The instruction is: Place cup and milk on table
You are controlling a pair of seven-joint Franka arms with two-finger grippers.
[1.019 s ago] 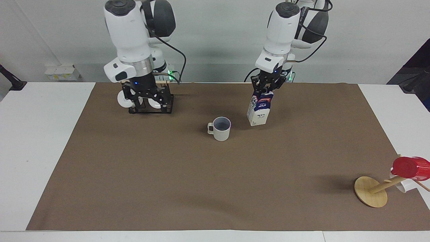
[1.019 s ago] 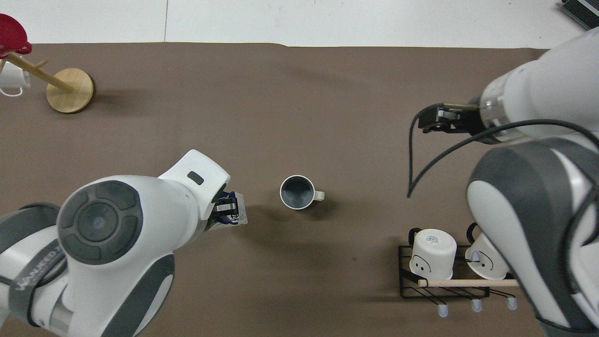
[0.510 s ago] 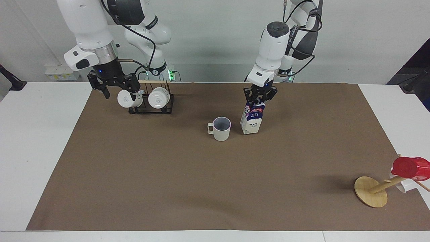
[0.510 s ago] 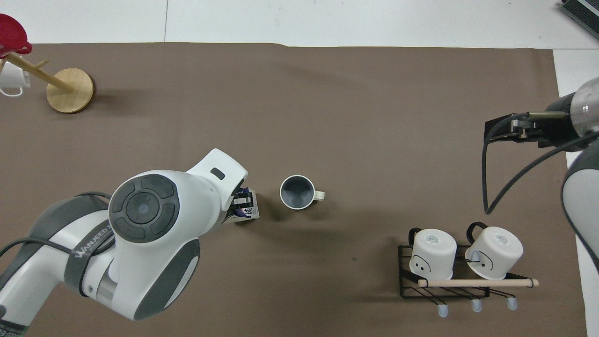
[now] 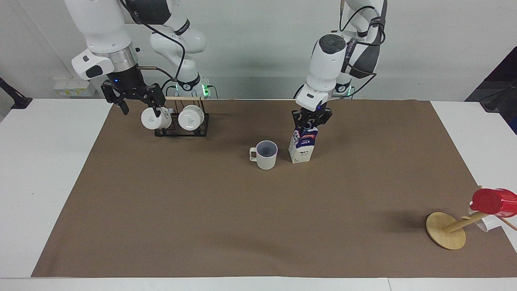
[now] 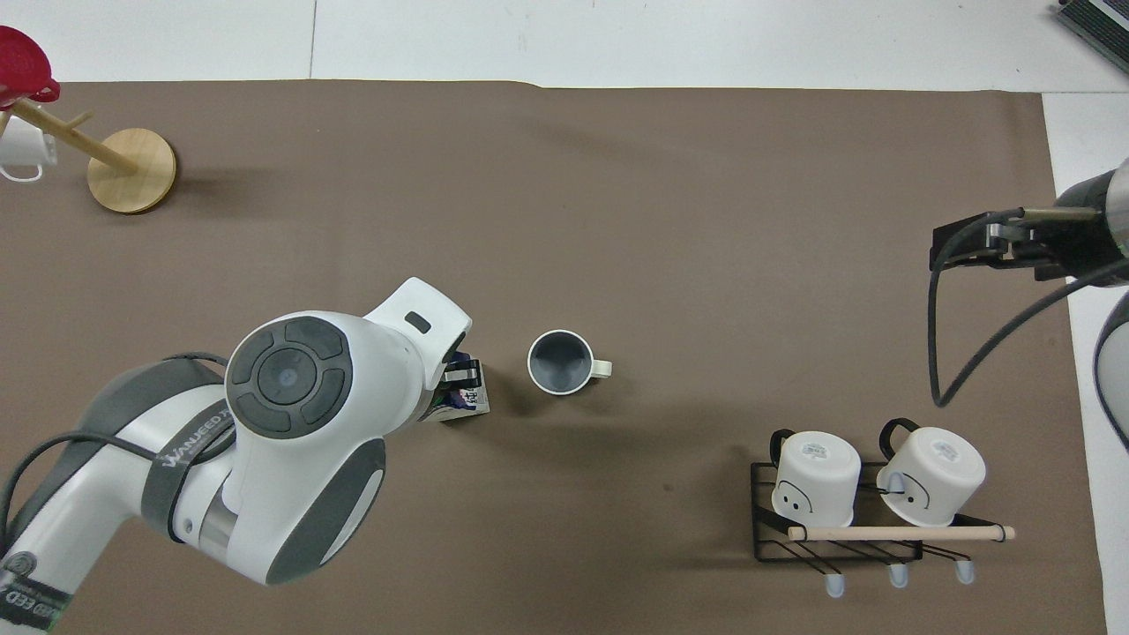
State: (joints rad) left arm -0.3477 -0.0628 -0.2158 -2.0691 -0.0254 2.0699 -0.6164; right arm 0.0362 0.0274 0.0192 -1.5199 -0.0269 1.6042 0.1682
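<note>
Standing upright on the counter [image 5: 56,169], the milk [image 5: 302,146] just beside the cup [image 5: 264,154], with the left end effector [image 5: 310,121] at its gable top, fingers unclear if releasing. Waiting with fingers spread over the mat [image 5: 181,125], the right end effector [image 5: 135,99]. Probably handling light and slightly crushable, so taking hold best at the stiff top ridge.

We see a black wire rack [image 5: 181,128] with a wooden rail at the edge nearest the robots, toward the right arm's end, carrying two white mugs [image 6: 816,474] tipped on their sides. At the left arm's end, farthest from the robots, a wooden mug tree [image 5: 446,230] stands, a red cup [image 5: 494,202] hung on it.
</note>
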